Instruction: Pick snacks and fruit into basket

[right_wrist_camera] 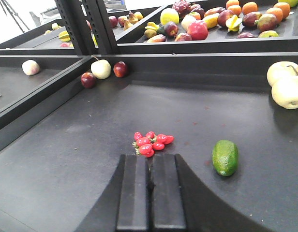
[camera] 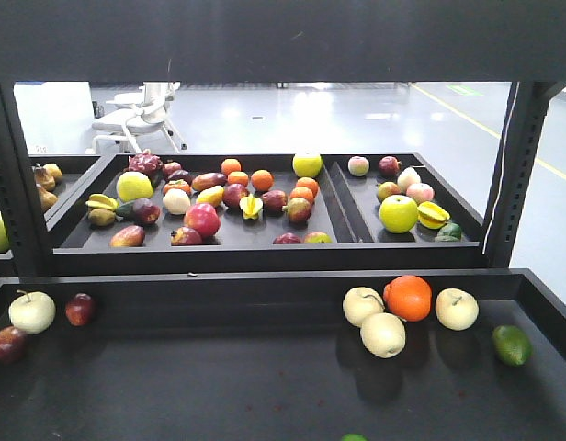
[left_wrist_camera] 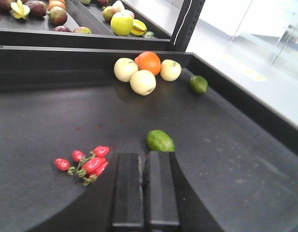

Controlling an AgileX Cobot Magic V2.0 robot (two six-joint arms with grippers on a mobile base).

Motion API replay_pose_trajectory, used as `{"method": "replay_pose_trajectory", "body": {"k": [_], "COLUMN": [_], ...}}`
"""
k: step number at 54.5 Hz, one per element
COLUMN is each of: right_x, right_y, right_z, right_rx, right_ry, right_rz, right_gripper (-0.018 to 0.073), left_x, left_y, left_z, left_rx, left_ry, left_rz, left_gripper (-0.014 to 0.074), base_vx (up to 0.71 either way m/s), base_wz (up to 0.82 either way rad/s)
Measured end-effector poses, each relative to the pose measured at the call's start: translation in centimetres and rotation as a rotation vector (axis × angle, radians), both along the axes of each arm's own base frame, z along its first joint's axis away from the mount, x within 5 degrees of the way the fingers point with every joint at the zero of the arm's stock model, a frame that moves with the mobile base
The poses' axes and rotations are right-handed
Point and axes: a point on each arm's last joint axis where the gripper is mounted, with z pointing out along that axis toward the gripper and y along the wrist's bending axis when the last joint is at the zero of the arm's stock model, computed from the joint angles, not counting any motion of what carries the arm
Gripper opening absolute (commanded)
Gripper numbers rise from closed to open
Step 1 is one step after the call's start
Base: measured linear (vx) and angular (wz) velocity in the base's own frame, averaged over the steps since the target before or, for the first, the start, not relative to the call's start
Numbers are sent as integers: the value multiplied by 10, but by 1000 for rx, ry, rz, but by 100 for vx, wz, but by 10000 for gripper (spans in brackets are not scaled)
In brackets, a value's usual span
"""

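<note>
Claws: both mine are pressed together, empty. My left claw [left_wrist_camera: 144, 158]: green oval fruit [left_wrist_camera: 160, 140] lies just ahead, slightly right, long axis crosswise. My right claw [right_wrist_camera: 150, 162]: red fruit bunch [right_wrist_camera: 151, 143] lies dead ahead on the shelf [right_wrist_camera: 67, 159].

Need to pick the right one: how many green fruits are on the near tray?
2. One green oval fruit lies near the red bunch; one rounder green fruit sits by the right wall. Others may be hidden.

You see three pale apples [camera: 382, 334] clustered around one orange [camera: 408, 298], a lime [camera: 511, 344] nearby, and red apples [camera: 81, 309] far left.
</note>
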Motion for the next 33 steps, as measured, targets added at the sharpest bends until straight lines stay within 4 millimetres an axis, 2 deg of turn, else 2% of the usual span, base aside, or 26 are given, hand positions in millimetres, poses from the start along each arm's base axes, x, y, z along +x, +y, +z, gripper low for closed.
{"method": "replay_pose_trajectory", "body": {"k": [12, 33], "right_x": [0, 0], "right_y": [0, 0], "right_z": [1, 1], "right_rx": [7, 10], "right_ry": [-13, -12], "right_rz": [-3, -3], "right_gripper": [-8, -8], "left_x": [23, 116], "left_y": [-15, -66], "left_z": [45, 79], "left_rx": [-15, 110], "left_ry": [-38, -18], "left_rz": [-17, -35], "left_gripper": [2, 3], "base_vx": [0, 0], "base_wz": [0, 0]}}
